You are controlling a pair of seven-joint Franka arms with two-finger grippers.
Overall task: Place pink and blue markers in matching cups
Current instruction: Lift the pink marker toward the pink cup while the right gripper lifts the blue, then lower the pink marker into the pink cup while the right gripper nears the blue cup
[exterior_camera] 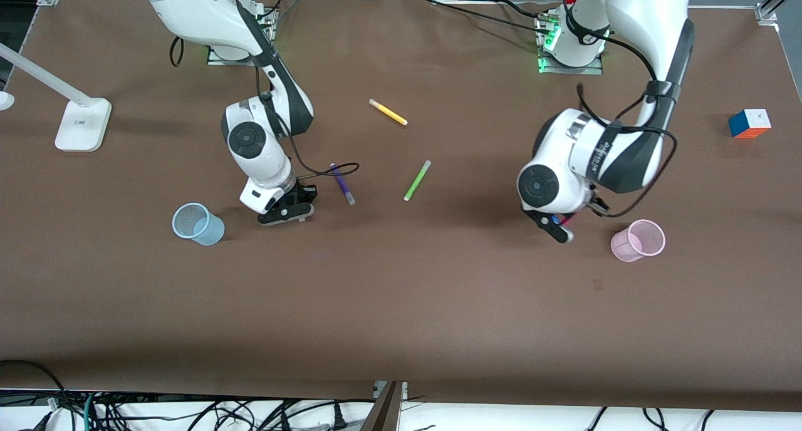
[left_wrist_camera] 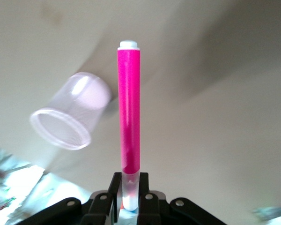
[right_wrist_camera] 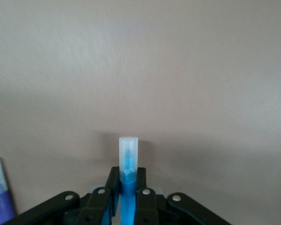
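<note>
My left gripper hangs well above the table beside the pale pink cup. In the left wrist view the left gripper is shut on the pale end of the pink marker, and the pink cup lies just off the marker's side. My right gripper is low over the table between the pale blue cup and the purple marker. In the right wrist view the right gripper is shut on the blue marker, clear end outward. The blue marker is hidden in the front view.
A lime-green marker and a yellow marker lie mid-table, farther from the front camera than the grippers. The purple marker also shows in the right wrist view. A colour cube sits toward the left arm's end, a white lamp base toward the right arm's end.
</note>
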